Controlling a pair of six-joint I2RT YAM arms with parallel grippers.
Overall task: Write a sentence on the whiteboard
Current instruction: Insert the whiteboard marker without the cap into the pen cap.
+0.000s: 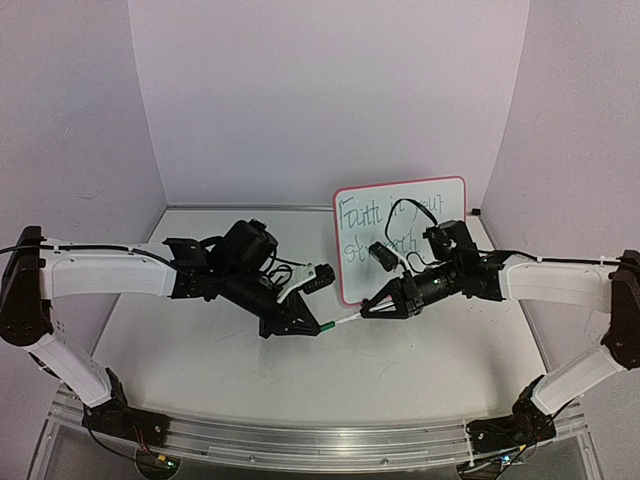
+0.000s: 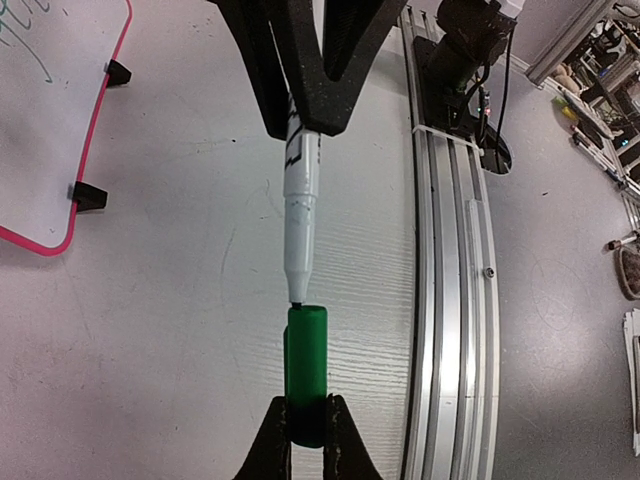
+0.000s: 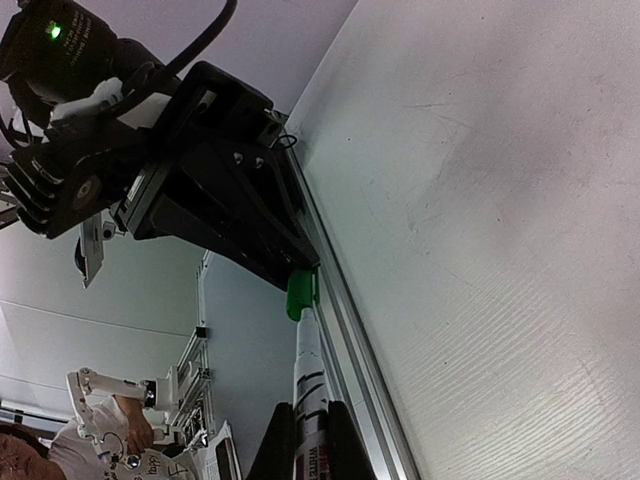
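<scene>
Toward the back right of the table (image 1: pixel 200 370) stands the whiteboard (image 1: pixel 352 275), upright on its small black feet (image 2: pixel 88 195), its red-pink rim facing the arms. The sentence (image 1: pixel 385 215) is written on it in thin green strokes over two lines, though the right arm and its cable cover part of the lettering in the overhead view, so not every word can be read. In front of the board, above the middle of the table, the two claws meet nose to nose. The left gripper (image 2: pixel 306 405) is closed tight around a green cap (image 2: pixel 306 360), pinching its closed end so the open end points away from the wrist. The right gripper (image 3: pixel 309 408) is clamped on the white barrel of the marker (image 2: pixel 300 215), which points straight at the cap. Marker and cap lie along one line, and the dark nib sits right at the cap's mouth; it seems to be touching or barely entering, but the left wrist view does not settle which. Beyond the pair in that view, the aluminium rail (image 2: pixel 445 300) runs along the table's near edge.
</scene>
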